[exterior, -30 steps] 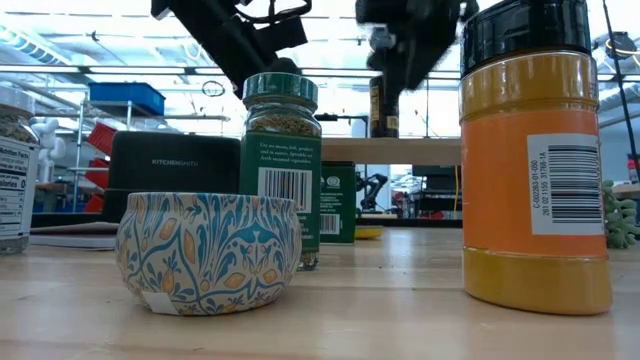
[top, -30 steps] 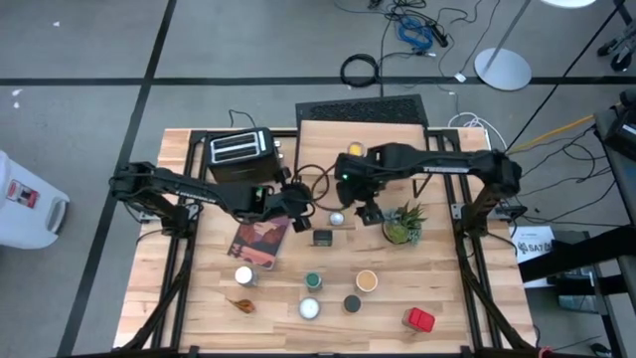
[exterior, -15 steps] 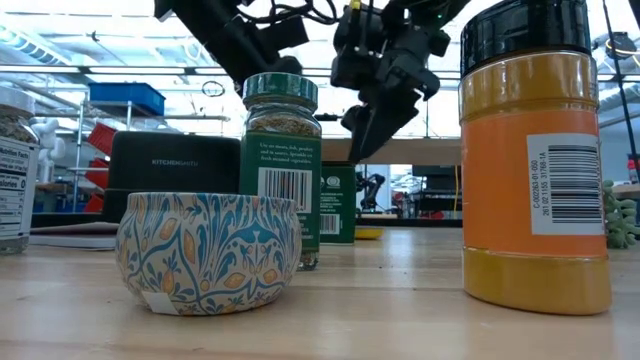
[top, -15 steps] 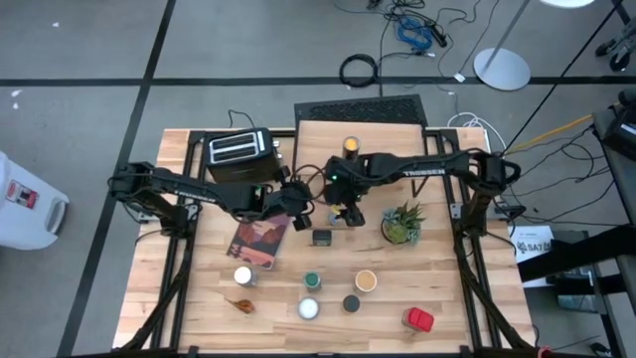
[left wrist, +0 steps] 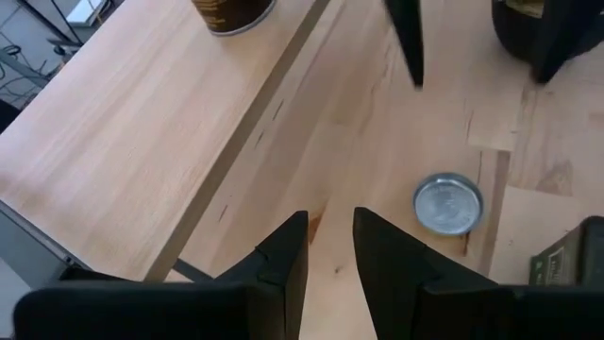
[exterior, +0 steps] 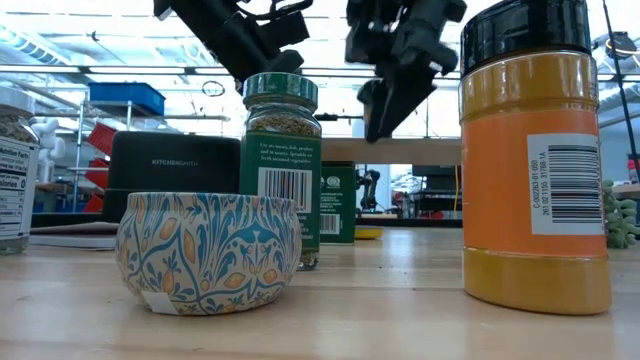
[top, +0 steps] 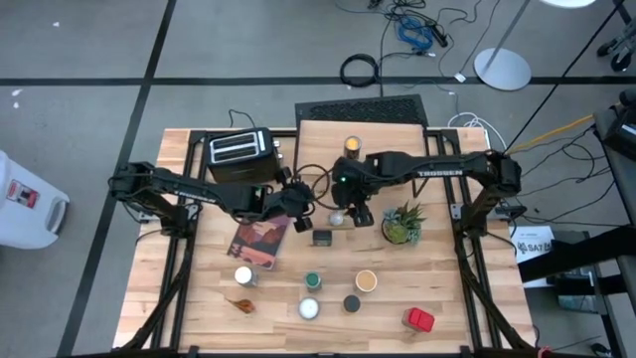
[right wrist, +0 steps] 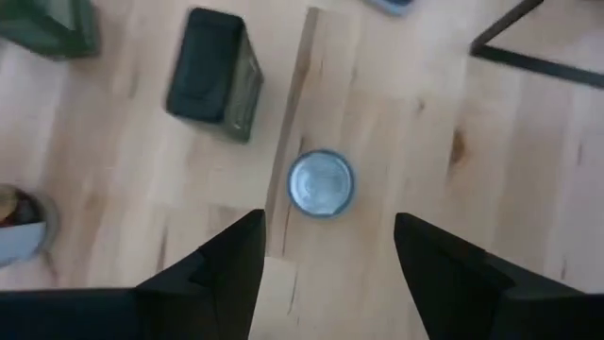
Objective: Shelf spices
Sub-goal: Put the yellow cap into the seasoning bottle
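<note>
My right gripper (top: 350, 216) (right wrist: 327, 222) hangs open above a small round silver tin (top: 337, 217) (right wrist: 321, 182) on the table, just near of the shelf (top: 383, 139). The shelf's light wooden top carries one dark jar with a yellow top (top: 351, 147) (left wrist: 231, 11). My left gripper (top: 301, 207) (left wrist: 328, 217) waits left of the silver tin (left wrist: 447, 202), with only a narrow gap between its fingers. A dark rectangular tin (top: 322, 237) (right wrist: 215, 85) lies near the silver one. Several more spices stand toward the near edge, among them a green-topped jar (top: 313, 281) (exterior: 280, 170) and a red tin (top: 419, 318).
A black toaster (top: 240, 149) stands at the far left, a reddish book (top: 260, 239) under the left arm, and a potted plant (top: 401, 224) right of the right gripper. In the low view a patterned tin (exterior: 210, 250) and an orange jar (exterior: 535, 150) stand nearest.
My right gripper has left the dark jar standing on the shelf top and has swung toward the table's near edge, over the silver tin. It dipped, then rose slightly, with fingers apart. The left arm has stayed still.
</note>
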Motion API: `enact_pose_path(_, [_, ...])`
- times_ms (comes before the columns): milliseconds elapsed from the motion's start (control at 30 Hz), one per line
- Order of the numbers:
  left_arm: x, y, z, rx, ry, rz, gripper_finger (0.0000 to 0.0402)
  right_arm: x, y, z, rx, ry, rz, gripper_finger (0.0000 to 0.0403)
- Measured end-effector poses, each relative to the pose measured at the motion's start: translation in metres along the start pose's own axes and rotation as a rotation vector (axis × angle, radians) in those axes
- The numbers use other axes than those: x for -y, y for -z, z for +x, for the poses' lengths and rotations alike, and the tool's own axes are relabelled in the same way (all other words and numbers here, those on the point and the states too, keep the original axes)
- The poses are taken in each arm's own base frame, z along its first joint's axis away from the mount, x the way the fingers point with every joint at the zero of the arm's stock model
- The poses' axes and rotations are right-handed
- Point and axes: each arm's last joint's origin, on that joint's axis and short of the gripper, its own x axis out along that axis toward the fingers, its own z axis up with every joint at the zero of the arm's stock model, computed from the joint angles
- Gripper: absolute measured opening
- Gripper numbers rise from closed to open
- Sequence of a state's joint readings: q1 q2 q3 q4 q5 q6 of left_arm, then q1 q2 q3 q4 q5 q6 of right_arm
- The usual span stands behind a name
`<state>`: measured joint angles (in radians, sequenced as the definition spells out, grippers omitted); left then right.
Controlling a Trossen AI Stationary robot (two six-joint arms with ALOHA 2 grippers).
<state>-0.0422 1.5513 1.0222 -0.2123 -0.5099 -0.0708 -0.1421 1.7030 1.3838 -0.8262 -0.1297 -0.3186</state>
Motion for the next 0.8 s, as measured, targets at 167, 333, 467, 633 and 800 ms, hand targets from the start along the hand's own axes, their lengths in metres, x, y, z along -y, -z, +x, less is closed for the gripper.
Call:
enact_pose_path(167, [0.000, 0.000, 0.000, -0.002, 0.009, -0.001, 0.0097, -0.025, -0.006, 0.000, 0.026, -0.096, -0.100, 0.0222])
enact_pose_path(333, [0.000, 0.000, 0.000, -0.003, 0.010, -0.001, 0.0097, -0.036, -0.011, 0.029, -0.016, -0.121, -0.200, 0.0221])
enact_pose_path(467, [0.001, 0.001, 0.000, -0.008, 0.025, 0.001, 0.0097, -0.032, -0.009, 0.058, -0.087, -0.100, -0.233, 0.0221])
enact_pose_path(633, [0.003, 0.002, -0.001, -0.014, 0.031, 0.010, 0.0097, -0.021, -0.002, 0.082, -0.166, -0.073, -0.232, 0.0217])
enact_pose_path(800, [0.004, 0.000, -0.002, 0.001, 0.041, 0.009, 0.0097, -0.018, 0.003, 0.100, -0.229, -0.052, -0.248, 0.0190])
